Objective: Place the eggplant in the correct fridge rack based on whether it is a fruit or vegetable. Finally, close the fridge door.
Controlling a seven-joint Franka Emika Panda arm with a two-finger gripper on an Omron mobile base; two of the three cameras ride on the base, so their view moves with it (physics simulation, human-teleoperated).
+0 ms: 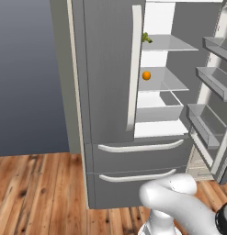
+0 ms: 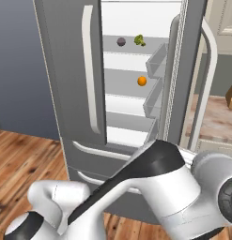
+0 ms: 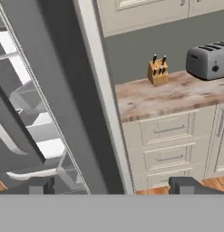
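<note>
I note the gripper (image 3: 112,186) nearest the lens, jaws spread wide and holding nothing, facing the fridge door's (image 3: 63,99) edge. The eggplant (image 2: 121,41) sits on the fridge rack (image 2: 115,47), with the broccoli (image 2: 139,40) at its 3 o'clock. The orange (image 2: 142,81) lies one shelf lower. The door stands open.

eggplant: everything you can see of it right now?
The eggplant shows in the right base view as a small, rounded lump, dark purple to almost black, with a matte look and no stem detail resolvable. It rests on the fridge rack, the highest translucent grey shelf, toward the left of the opening, apart from the green broccoli on the same shelf to its right. Nothing else touches it.
</note>
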